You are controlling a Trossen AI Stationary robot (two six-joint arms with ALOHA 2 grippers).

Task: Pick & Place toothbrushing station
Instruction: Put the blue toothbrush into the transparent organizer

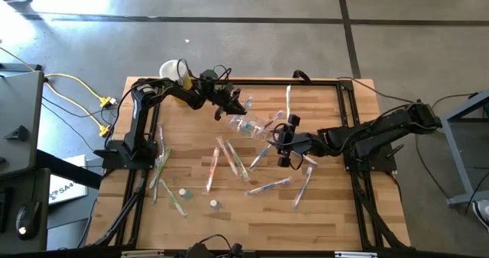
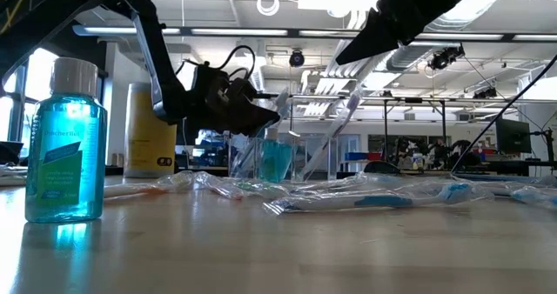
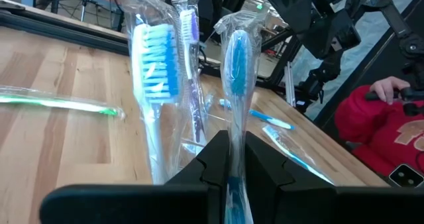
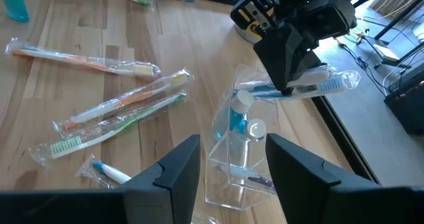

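My left jaws (image 1: 231, 104), up in the upper middle of the high view, are clamped narrow on one wrapped blue toothbrush (image 3: 236, 65), its bristled head standing up past my fingers (image 3: 215, 159) in the left wrist view. The clear holder cup (image 4: 246, 159) stands on the wooden surface (image 1: 321, 212) just right of those jaws in the high view, near the frame's centre, and the held brush hangs over its rim. In the left wrist view I count two more wrapped brushes beside the held one: one with blue and white bristles (image 3: 154, 71) and one purple (image 3: 189, 32). Inside the cup, in the right wrist view, sit two small bottles with white caps (image 4: 256, 128). My right jaws (image 1: 286, 145) hover right of centre in the high view, standing half apart with nothing between them, facing the cup. In the right wrist view's left half I see several wrapped brushes lying flat, among them one orange (image 4: 86, 60), one with an orange handle (image 4: 126, 98), one green (image 4: 106, 130), and the end of a blue one (image 4: 109, 172) near the lower edge. In the low view one blue bottle (image 2: 63, 142) stands at far left, with one yellow cylinder (image 2: 150, 130) behind it. A person in a red sleeve (image 3: 377, 128) shows at the right edge of the left wrist view.
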